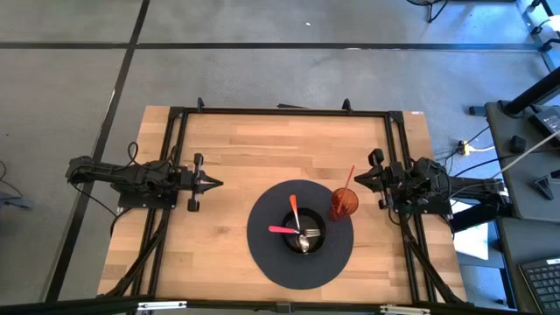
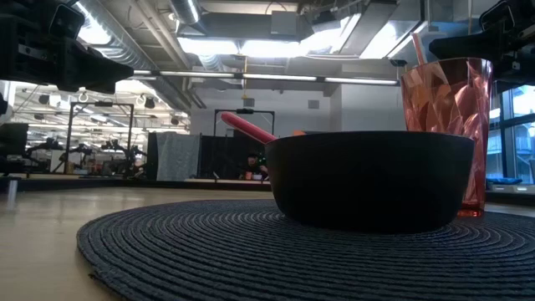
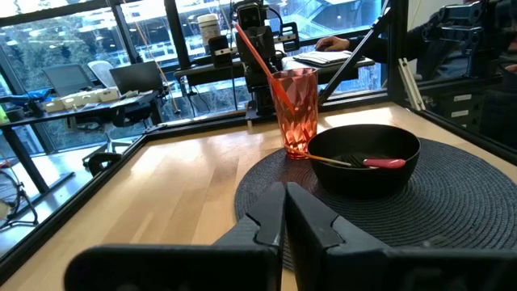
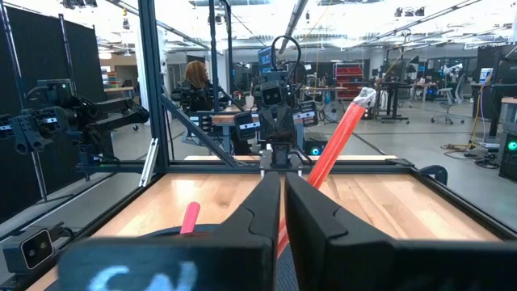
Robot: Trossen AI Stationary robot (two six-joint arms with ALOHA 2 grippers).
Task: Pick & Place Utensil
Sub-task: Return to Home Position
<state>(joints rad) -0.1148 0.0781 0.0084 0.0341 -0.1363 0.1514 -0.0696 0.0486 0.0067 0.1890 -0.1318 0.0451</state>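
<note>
A black bowl (image 1: 302, 234) stands on a dark round woven placemat (image 1: 262, 254) near the table's front middle. In the bowl lie a pink-handled utensil (image 1: 282, 230), an orange-handled one (image 1: 295, 210) and metal heads (image 1: 306, 238); the handles lean on the rim. A red faceted tumbler (image 1: 343, 203) with a red straw (image 1: 351, 179) stands on the mat's right edge. My left gripper (image 1: 217, 183) is shut at the table's left, pointing level toward the bowl. My right gripper (image 1: 357, 179) is shut just right of the straw.
A black metal frame (image 1: 280, 111) runs around the wooden table top. Bare wood lies between my left gripper and the mat (image 3: 178, 186). In the wrist views, desks, screens and a person (image 4: 196, 81) show in the room beyond the table.
</note>
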